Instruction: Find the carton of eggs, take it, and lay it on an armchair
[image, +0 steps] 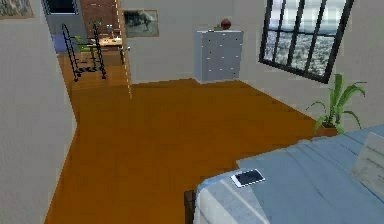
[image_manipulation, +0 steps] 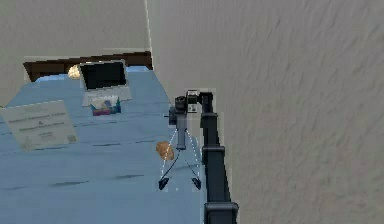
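A bedroom's wooden floor (image: 170, 130) lies wide ahead, so the base has room to turn. The blue bed (image_manipulation: 80, 170) runs along the robot's reaching side, which is why the arm (image_manipulation: 212, 150) stretches out over its edge, beside the plain wall (image_manipulation: 290, 100). Past the floor a doorway (image: 95, 45) gives onto another room with chairs round a table (image: 108, 45). A pale dresser (image: 218, 55) stands against the far wall, near a dark-framed window (image: 305, 35) with a potted plant (image: 338, 105) under it.

On the bed a laptop (image_manipulation: 105, 80) is propped at the head end, a printed sheet (image_manipulation: 40, 125) lies flat nearby, and a phone (image: 248, 178) rests near the foot corner. The hand (image_manipulation: 179, 184) hangs above the bedding with a small tan blob (image_manipulation: 163, 149) beside its fingers. The hand is spread, and it holds nothing. Where the carton of eggs is I cannot tell: nothing on the bed has its shape. My guess is that the search leads through the doorway, and the armchair has to be found too
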